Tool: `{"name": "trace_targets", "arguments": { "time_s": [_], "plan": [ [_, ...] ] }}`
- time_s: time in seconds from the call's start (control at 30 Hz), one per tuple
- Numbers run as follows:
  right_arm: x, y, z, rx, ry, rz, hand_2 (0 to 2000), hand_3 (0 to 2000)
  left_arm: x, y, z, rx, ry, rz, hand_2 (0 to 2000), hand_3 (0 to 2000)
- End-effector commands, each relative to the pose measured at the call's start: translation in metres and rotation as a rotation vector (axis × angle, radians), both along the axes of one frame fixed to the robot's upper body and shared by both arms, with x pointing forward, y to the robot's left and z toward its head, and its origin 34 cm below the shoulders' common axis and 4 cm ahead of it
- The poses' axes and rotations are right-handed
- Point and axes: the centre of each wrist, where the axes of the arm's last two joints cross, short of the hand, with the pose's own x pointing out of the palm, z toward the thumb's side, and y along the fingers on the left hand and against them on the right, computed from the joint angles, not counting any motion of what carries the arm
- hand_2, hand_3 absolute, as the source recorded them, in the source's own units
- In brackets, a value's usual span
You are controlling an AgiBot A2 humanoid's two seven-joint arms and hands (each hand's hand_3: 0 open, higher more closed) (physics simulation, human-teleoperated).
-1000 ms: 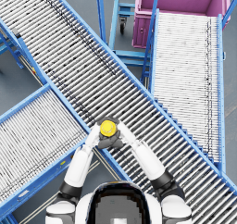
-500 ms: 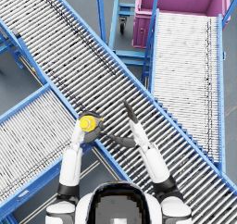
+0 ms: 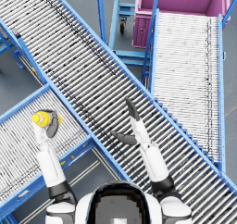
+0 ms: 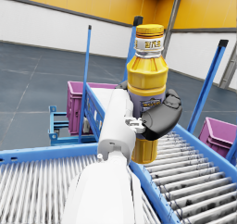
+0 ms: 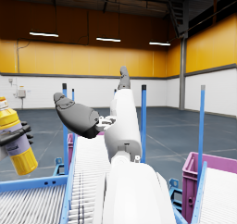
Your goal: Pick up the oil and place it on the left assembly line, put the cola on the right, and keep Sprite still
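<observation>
Main roller conveyor point(image 3: 88, 75): 1 long grey run with blue rails, crossing the head view on the diagonal; right assembly line point(image 3: 185, 79): 1 shorter roller bed, its far end meeting a magenta crate point(image 3: 180, 1); left assembly line point(image 3: 21, 149): 1 blue-framed roller bed beside the robot's left arm; right hand point(image 3: 131, 126): over the main conveyor, fingers spread apart, holding nothing; left hand point(image 4: 159, 119): wrapped firmly round the lower body of the oil; oil point(image 4: 147, 75): 1 yellow bottle with a yellow cap, upright, held in the air above the left assembly line close to its inner rail, not touching the rollers. Progress, as judged: oil lifted and carried across, with lowering and release on the left line outstanding; cola and Sprite are not in view, so the cola step appears unstarted. Change against 1 s earlier: both hands then met at the bottle by the main conveyor's near edge; since then the left arm has swung it out over the left line, and the right hand has parted from it and opened
</observation>
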Motion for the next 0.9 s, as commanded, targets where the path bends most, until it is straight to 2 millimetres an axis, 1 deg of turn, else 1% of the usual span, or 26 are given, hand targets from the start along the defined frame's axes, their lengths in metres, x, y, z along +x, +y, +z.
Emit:
{"name": "trace_targets", "arguments": {
  "time_s": [0.03,0.07,0.13,0.2,0.23,0.3,0.33,0.4,0.43,0.5,0.53,0.57,0.6,0.63,0.67,0.7,0.8,0.83,0.9],
  "plan": [
    [0.002,0.003,0.005,0.011,-0.011,0.005,0,0,-0.004,0.028,-0.002,-0.030,0.004,0.097,639,1673],
    [0.002,0.003,0.005,0.013,-0.011,0.004,0,0,-0.006,0.034,-0.003,-0.047,0.006,0.144,0,1347],
    [0.001,0.005,0.006,0.016,-0.014,0.011,0,0,-0.012,0.047,-0.002,-0.071,-0.003,0.233,0,693],
    [0.001,0.005,0.006,0.021,-0.013,0.011,0,0,-0.017,0.056,0.000,-0.083,-0.014,0.287,0,40],
    [0.000,0.007,0.004,0.015,-0.007,0.018,0,0,-0.020,0.062,0.003,-0.086,-0.027,0.315,0,0],
    [0.000,0.005,0.004,0.022,-0.007,0.011,0,0,-0.031,0.076,0.026,-0.052,-0.103,0.375,0,0],
    [0.001,0.002,0.005,0.030,-0.008,-0.001,0,0,-0.033,0.081,0.032,-0.042,-0.121,0.391,0,0],
    [0.002,-0.002,0.008,0.045,-0.015,-0.016,0,0,-0.035,0.086,0.041,-0.024,-0.146,0.404,0,0],
    [0.002,-0.003,0.009,0.050,-0.018,-0.020,0,0,-0.035,0.083,0.047,-0.016,-0.168,0.397,0,0],
    [0.004,-0.005,0.011,0.060,-0.017,-0.030,0,0,-0.029,0.069,0.055,0.014,-0.188,0.343,0,0],
    [0.005,-0.008,0.013,0.015,-0.040,-0.031,0,0,-0.030,0.062,0.062,0.038,-0.212,0.322,0,0],
    [0.009,-0.014,0.018,0.076,-0.036,-0.064,0,0,-0.030,0.053,0.072,0.067,-0.245,0.291,0,0],
    [0.011,-0.021,0.021,0.040,-0.060,-0.080,0,0,-0.031,0.044,0.081,0.093,-0.278,0.263,0,0],
    [0.013,-0.026,0.024,0.092,-0.053,-0.107,0,0,-0.030,0.033,0.087,0.114,-0.299,0.226,0,0],
    [0.014,-0.030,0.024,0.098,-0.052,-0.121,0,0,-0.028,0.024,0.091,0.130,-0.312,0.191,0,0],
    [0.021,-0.036,0.022,0.107,-0.034,-0.147,0,0,-0.024,0.016,0.092,0.141,-0.312,0.156,0,0],
    [0.022,-0.051,0.030,0.142,-0.056,-0.199,0,0,-0.015,-0.004,0.096,0.176,-0.318,0.065,0,0],
    [0.019,-0.039,0.021,0.112,-0.034,-0.156,0,0,-0.012,-0.008,0.098,0.177,-0.323,0.049,0,0],
    [0.020,-0.045,0.023,0.126,-0.037,-0.177,0,0,-0.007,-0.018,0.102,0.190,-0.332,0.010,0,0]
  ]
}}
